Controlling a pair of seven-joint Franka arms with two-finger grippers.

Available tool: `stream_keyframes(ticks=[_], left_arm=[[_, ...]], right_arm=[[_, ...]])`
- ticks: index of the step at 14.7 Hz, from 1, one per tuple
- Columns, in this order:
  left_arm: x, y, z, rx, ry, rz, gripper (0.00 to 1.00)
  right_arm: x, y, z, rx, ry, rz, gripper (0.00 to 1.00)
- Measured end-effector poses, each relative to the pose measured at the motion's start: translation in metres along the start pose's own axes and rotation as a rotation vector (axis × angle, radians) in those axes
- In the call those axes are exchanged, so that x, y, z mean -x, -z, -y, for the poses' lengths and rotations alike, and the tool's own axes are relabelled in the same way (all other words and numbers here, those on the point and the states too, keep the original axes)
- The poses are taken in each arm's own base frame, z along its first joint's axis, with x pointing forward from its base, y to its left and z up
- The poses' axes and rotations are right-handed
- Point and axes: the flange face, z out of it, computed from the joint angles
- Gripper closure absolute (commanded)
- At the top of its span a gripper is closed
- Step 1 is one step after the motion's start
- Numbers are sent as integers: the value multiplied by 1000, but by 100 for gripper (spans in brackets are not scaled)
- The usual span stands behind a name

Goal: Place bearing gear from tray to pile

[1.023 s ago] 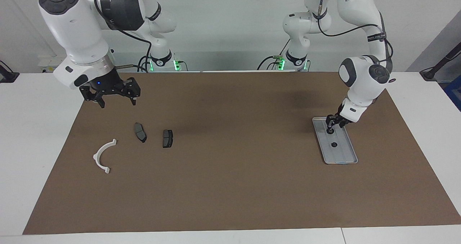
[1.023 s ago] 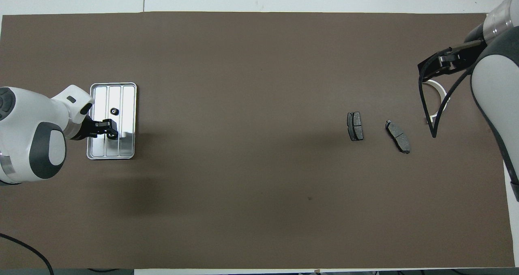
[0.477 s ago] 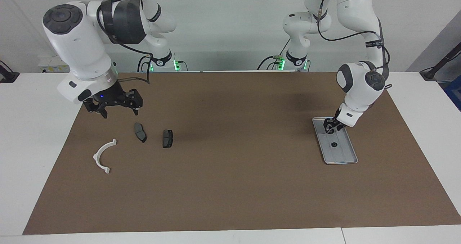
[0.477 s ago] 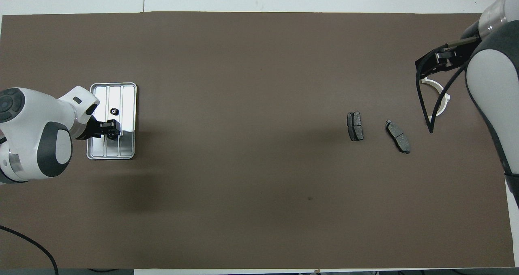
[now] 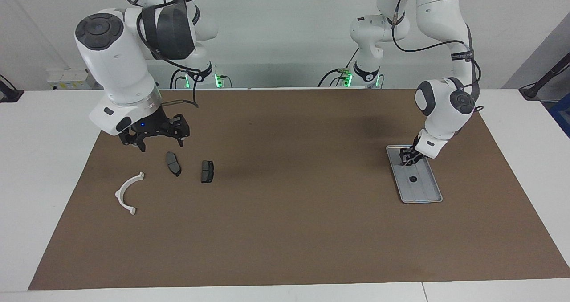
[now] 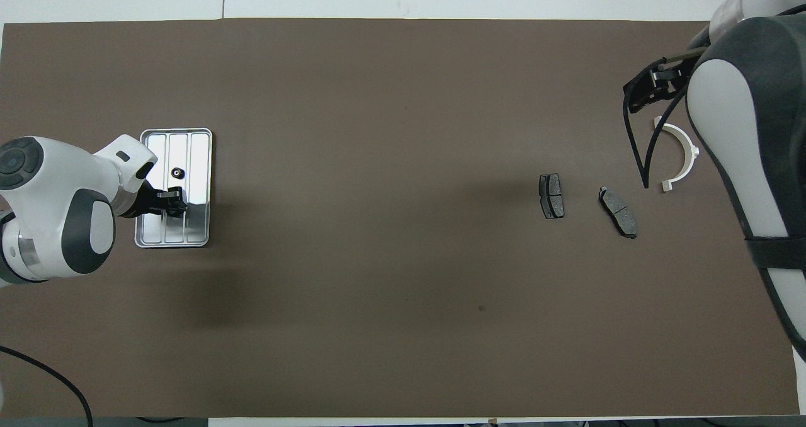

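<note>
Left gripper [image 5: 407, 158], fingers narrow, grasp impossible to confirm, hangs over the robot-side end of the shallow ridged silver-grey metal tray [image 5: 426, 190]; small dark round bearing gear [image 5: 413, 179] lies mid-tray, farther from the robots, far from the right arm.

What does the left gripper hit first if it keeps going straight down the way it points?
Most likely the floor of the tray: the left gripper points down over the tray's end nearer the robots. The small dark gear lies apart, farther from the robots. Whether the tips already touch the tray cannot be told.
</note>
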Motion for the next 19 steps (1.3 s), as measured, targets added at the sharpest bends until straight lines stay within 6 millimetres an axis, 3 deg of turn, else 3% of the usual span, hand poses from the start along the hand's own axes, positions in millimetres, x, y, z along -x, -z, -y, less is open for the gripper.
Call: stream_keyframes(ticks=[2,5,8,9,11,14,19], left_arm=[[1,-1,0,0,-1,3,77],[2,-3,0,0,-1,5,91],[0,0,-4,3,27,0,92],[-4,6,-13,6,59,-7,92],[-17,30,-52,18,143,-10,92],[-28,67,-133,34,261,-22,92],[-20,78,-264,71,438,-55,92]], right_arm=[[-3,-5,-1,-1,-2,3,0],[-8,-12,-2,-1,-3,7,0],[-10,-15,-1,-2,-1,10,0],[-11,-17,0,-3,0,12,0],[-12,-21,0,-3,1,18,0],[-13,-23,0,-3,1,21,0],[-13,-23,0,-3,1,21,0]])
